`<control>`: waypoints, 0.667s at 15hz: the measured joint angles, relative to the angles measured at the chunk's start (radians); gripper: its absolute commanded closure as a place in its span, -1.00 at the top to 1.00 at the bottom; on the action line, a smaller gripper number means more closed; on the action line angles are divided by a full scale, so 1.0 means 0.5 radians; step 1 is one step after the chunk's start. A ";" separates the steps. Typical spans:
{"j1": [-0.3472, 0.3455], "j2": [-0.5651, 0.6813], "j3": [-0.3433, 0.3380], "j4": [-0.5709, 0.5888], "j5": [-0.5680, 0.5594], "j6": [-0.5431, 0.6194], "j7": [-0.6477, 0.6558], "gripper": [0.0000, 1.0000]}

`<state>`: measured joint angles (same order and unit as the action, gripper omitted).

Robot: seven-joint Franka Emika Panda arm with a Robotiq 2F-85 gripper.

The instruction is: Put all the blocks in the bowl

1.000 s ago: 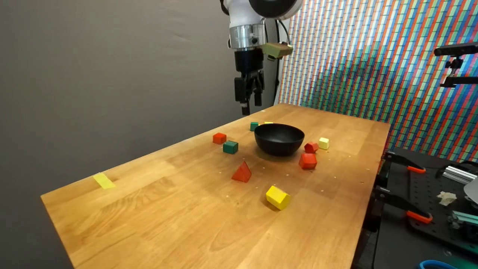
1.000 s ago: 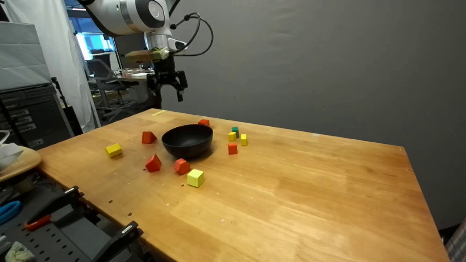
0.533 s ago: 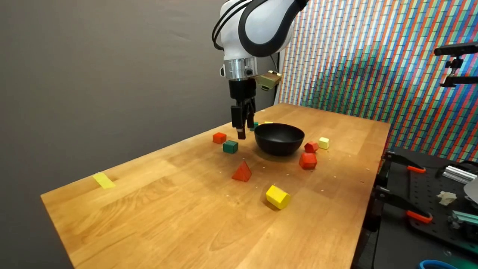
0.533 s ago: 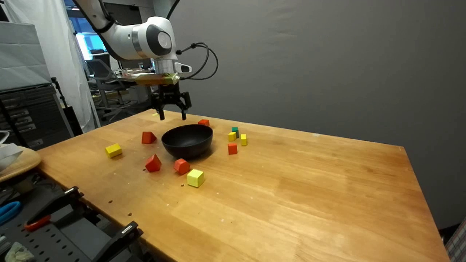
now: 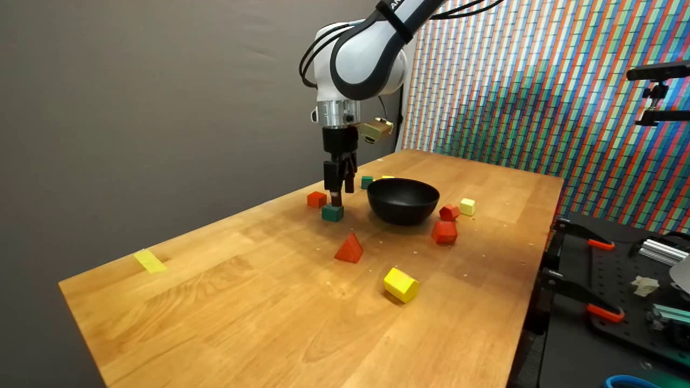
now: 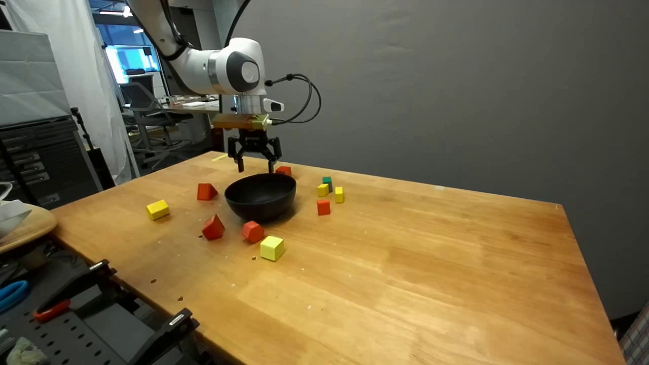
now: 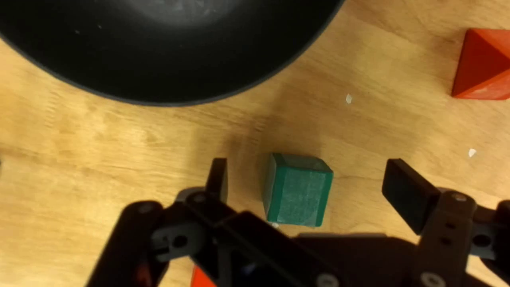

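Between the parted fingers of my gripper (image 7: 310, 183) sits a green block (image 7: 301, 195), below them and touched by neither. In an exterior view my gripper (image 5: 343, 197) hangs low over that green block (image 5: 332, 213). The black bowl (image 7: 167, 75) is close by, and the visible part of its inside holds nothing. A red pyramid (image 5: 349, 249), a yellow block (image 5: 401, 285), two red blocks (image 5: 444, 232) and a pale yellow cube (image 5: 467, 207) lie around it. An orange-red block (image 5: 317, 199) is beside the green one. Beyond the bowl are a green block (image 6: 327, 183), two yellow blocks (image 6: 339, 194) and a red cube (image 6: 323, 207).
A flat yellow strip (image 5: 150, 261) lies at the table's edge. Black clamps with orange handles (image 5: 605, 313) grip the table's side, beside a black perforated board (image 6: 76, 334). The bowl's rim stands right next to my gripper. A grey wall (image 6: 456, 101) rises along the table's long edge.
My arm has come down toward the table, ending above the green block beside the bowl. The fingers have stayed apart. Blocks and bowl have not moved.
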<state>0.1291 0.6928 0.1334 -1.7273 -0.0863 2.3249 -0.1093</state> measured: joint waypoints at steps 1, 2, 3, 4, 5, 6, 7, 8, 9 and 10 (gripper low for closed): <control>0.000 0.038 0.012 0.041 0.011 0.000 -0.017 1.00; 0.003 0.075 0.025 0.079 0.016 -0.001 -0.030 0.94; 0.008 0.116 0.034 0.116 0.017 -0.003 -0.037 0.48; 0.018 0.157 0.036 0.151 0.017 -0.005 -0.039 0.45; 0.028 0.198 0.034 0.183 0.017 -0.008 -0.039 0.40; 0.039 0.241 0.028 0.215 0.013 -0.009 -0.039 0.25; 0.049 0.279 0.019 0.242 0.003 -0.010 -0.039 0.06; 0.057 0.304 0.009 0.267 -0.008 -0.017 -0.038 -0.06; 0.062 0.309 0.009 0.286 -0.011 -0.039 -0.038 -0.20; 0.069 0.309 0.009 0.299 -0.016 -0.054 -0.038 -0.38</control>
<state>0.1634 0.8475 0.1378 -1.5779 -0.0941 2.2977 -0.1282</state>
